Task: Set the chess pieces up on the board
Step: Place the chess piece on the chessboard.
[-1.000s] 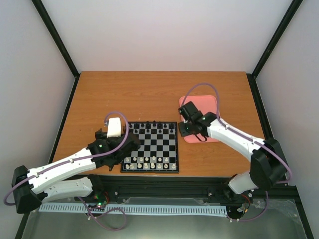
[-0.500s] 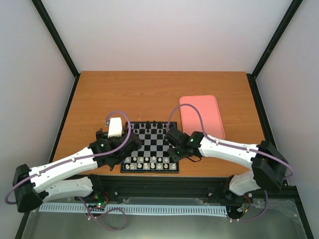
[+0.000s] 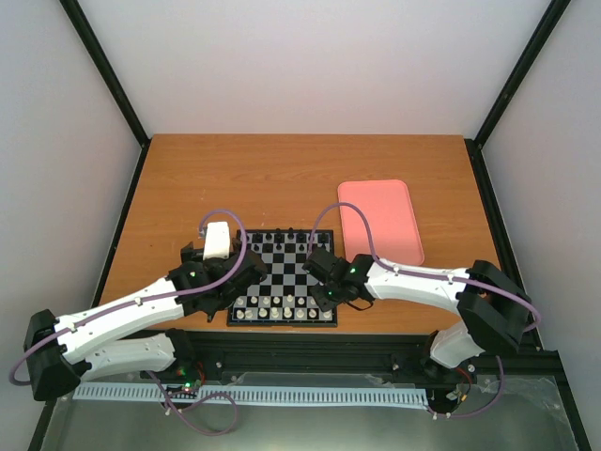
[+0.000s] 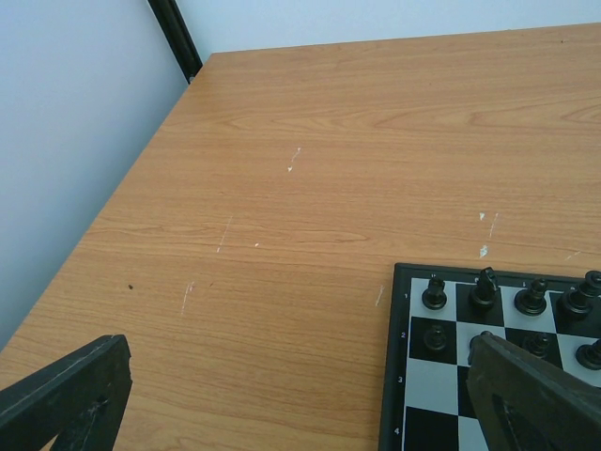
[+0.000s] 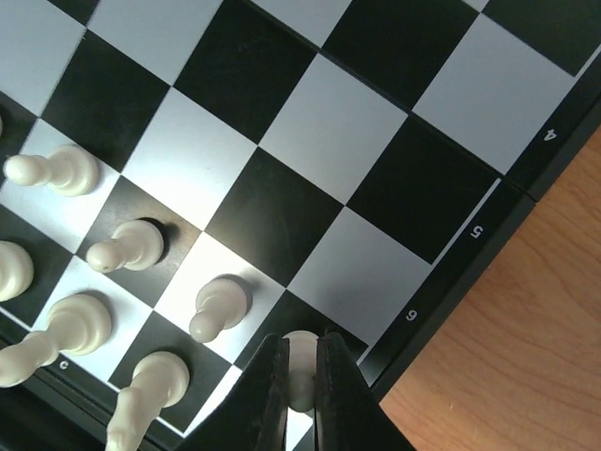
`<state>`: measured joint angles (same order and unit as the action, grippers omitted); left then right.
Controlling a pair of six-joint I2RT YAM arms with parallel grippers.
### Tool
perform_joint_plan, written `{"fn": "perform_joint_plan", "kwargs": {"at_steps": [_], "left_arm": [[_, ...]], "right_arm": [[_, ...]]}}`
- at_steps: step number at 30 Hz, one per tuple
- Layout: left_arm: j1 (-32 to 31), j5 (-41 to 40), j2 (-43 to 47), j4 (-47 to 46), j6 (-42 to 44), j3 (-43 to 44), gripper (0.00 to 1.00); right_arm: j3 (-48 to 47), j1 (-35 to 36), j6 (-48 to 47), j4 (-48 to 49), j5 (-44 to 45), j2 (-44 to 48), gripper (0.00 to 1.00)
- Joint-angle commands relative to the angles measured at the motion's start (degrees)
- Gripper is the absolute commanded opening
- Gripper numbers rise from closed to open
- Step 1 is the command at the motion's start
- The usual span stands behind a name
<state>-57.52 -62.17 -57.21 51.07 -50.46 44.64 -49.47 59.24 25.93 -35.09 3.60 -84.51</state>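
1. The right gripper [image 5: 300,349] has its fingers pressed onto a tiny cream-white piece [image 5: 300,378], pinching it over the board [image 5: 310,122] close to the black border on the near right side. Whether the piece's base touches the square yet, I cannot tell. If the fingers part while it hangs above the surface, it will likely drop and topple.

2. The held piece sits just beside the border strip. A small drift outward would land it half on the rim, and it could roll off onto the bench [image 4: 329,169].

3. A neighbouring cream-white pawn [image 5: 218,308] stands on the next square. The fingers are much bulkier than the figures, so spreading them or descending at a slant could knock that pawn over and into the row behind it.

4. The grip covers only a sliver of the piece, so it may twist between the fingers and end up tilted.

5. The left gripper [image 4: 299,346] hovers spread wide and empty over the bench at the board's far left corner, near the black pieces [image 4: 485,287]. A careless sweep there could nudge the board and upset everything on it.

6. The pink tray [image 3: 380,221] lies well apart and poses no risk.
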Motion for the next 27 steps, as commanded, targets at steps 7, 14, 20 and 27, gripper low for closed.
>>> {"fn": "perform_joint_plan", "kwargs": {"at_steps": [7,14,20,27], "left_arm": [[0.3,-0.9,0.5,0.6,-1.2,2.2,1.00],[0.3,-1.0,0.2,0.6,-1.1,2.3,1.00],[0.3,-1.2,0.1,0.6,-1.1,2.2,1.00],[0.3,-1.2,-0.2,0.7,-1.1,2.2,1.00]], "right_arm": [[-1.2,0.5,-0.2,0.5,-0.9,-1.6,0.04],[-1.1,0.6,-0.4,0.6,-1.6,-2.8,0.04],[-1.3,0.6,-0.5,0.2,-1.6,-3.4,0.09],[-1.0,0.9,-1.1,-0.1,-1.2,-2.3,0.28]]}}
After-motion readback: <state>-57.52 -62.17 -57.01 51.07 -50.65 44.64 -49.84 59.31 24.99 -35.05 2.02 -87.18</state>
